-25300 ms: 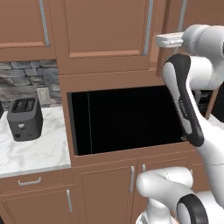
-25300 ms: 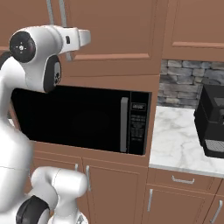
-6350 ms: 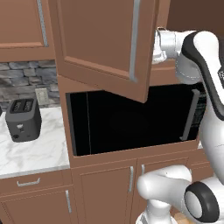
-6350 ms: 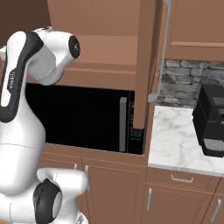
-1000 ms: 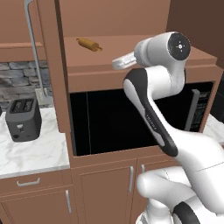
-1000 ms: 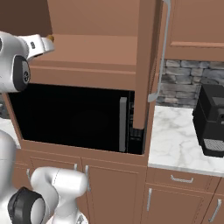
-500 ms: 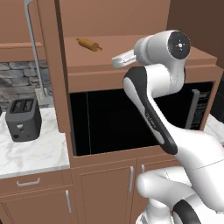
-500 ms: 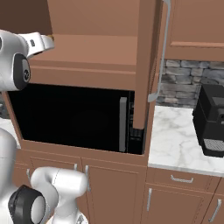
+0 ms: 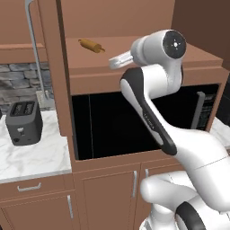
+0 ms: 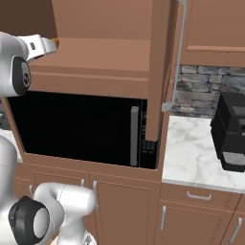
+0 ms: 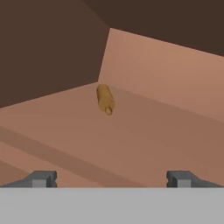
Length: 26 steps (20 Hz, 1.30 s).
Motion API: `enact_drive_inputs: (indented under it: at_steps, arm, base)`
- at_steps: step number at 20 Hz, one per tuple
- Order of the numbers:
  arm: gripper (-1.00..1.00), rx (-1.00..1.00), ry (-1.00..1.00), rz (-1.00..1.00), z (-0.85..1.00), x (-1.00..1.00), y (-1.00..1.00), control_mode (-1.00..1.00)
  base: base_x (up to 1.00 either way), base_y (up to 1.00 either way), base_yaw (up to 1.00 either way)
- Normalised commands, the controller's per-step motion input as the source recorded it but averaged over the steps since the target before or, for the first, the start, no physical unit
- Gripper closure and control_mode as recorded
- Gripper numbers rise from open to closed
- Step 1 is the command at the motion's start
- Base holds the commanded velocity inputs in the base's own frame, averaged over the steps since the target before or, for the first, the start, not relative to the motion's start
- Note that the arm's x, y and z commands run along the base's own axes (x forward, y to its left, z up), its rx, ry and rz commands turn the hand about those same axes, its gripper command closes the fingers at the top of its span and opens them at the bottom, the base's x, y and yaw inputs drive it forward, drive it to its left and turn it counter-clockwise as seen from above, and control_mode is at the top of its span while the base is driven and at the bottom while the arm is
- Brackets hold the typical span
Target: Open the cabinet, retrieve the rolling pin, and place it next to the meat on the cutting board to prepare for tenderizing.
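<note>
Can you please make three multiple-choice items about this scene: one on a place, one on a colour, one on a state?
1. Where does the rolling pin lie?
A. On the shelf inside the open cabinet
B. On the marble counter
C. In the gripper

2. What colour is the toaster?
A. White
B. Dark grey
C. Red

3. How is the gripper now?
A. Shut on the rolling pin
B. Shut and empty
C. Open and empty

Answers:
1. A: the left base view shows the pin on the bare shelf, near the back wall, above the microwave.
2. B: it stands dark grey on the white counter.
3. C: in the hand view the fingertips stand wide apart and the pin lies far ahead of them.
</note>
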Motion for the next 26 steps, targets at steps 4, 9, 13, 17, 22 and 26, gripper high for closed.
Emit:
enact_drive_inputs:
  at_steps: [4,9,13,17,22,26]
  arm:
    - [-1.0,0.0,-0.03,0.03,0.04,0.0,0.0,-1.0]
    - [-1.0,0.0,-0.05,0.02,0.01,0.04,0.0,-1.0]
    - [-1.0,0.03,-0.02,0.03,0.01,0.14,0.01,-1.0]
    - [-1.0,0.16,0.0,0.03,0.05,0.21,0.0,-1.0]
    - [-1.0,0.2,0.0,0.01,0.1,0.27,0.0,-1.0]
    - [-1.0,0.07,0.05,0.0,-0.01,0.24,0.1,-1.0]
  base:
    - [0.0,0.0,0.0]
    - [0.0,0.0,0.0]
    - [0.0,0.0,0.0]
    - [0.0,0.0,0.0]
    - [0.0,0.0,0.0]
    - [0.0,0.0,0.0]
